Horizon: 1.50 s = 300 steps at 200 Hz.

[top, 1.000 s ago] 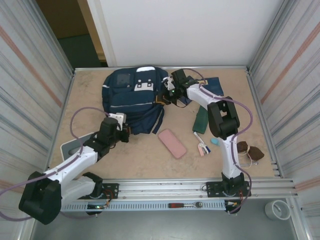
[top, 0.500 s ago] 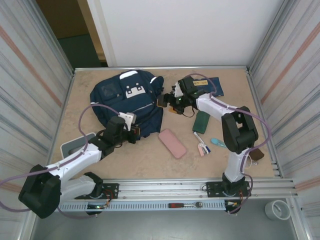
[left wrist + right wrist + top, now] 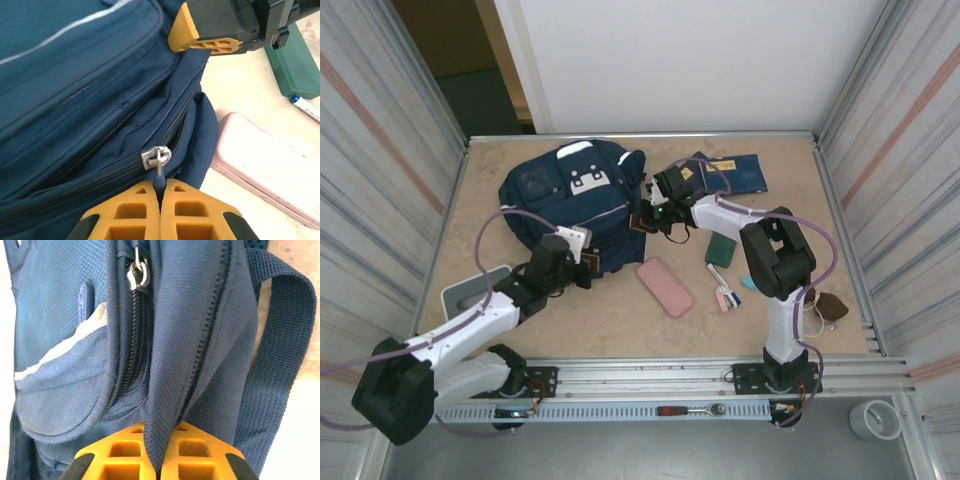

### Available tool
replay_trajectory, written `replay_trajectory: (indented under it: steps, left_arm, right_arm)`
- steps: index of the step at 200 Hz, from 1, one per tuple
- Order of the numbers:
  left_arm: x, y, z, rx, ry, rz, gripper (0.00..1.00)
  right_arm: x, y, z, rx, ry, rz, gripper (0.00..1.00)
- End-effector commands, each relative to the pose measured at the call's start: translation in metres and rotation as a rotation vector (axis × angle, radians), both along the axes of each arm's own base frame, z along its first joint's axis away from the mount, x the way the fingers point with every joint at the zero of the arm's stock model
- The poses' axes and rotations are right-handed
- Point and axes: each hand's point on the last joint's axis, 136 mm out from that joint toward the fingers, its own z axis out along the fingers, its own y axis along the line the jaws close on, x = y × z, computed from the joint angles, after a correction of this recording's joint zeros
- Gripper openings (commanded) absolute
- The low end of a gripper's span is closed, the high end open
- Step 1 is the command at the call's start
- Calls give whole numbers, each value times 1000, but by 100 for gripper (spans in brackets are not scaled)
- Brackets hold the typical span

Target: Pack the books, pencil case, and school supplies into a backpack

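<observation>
Large navy-blue fabric backpack (image 3: 565,195) lies back-left on the worktop (image 3: 620,320). Left hand (image 3: 160,189) sits at its near edge, fingers together on the metal zipper pull (image 3: 158,156). Right hand (image 3: 159,440) sits at its right side, clamped on a zipper-edged fabric fold.
</observation>
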Motion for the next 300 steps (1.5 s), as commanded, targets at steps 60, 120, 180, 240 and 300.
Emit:
replay_trajectory:
  steps: [60,120,180,240,300]
  left_arm:
    - [9,62,-10,35,28,205,0]
    - [19,-5,30,-126,-46,16,0]
    - [28,-12,32,-134,-67,15,0]
    - [23,-5,24,-95,-43,37,0]
    - [27,73,-3,-52,-6,273,0]
  right_arm:
    - [61,-15,36,36,-106,41,0]
    - [86,-34,59,-36,-148,-43,52]
    - [-9,-30,36,121,-60,-81,85]
    - [-25,15,8,196,15,-63,41]
    - [0,-22,40,194,-36,-30,5]
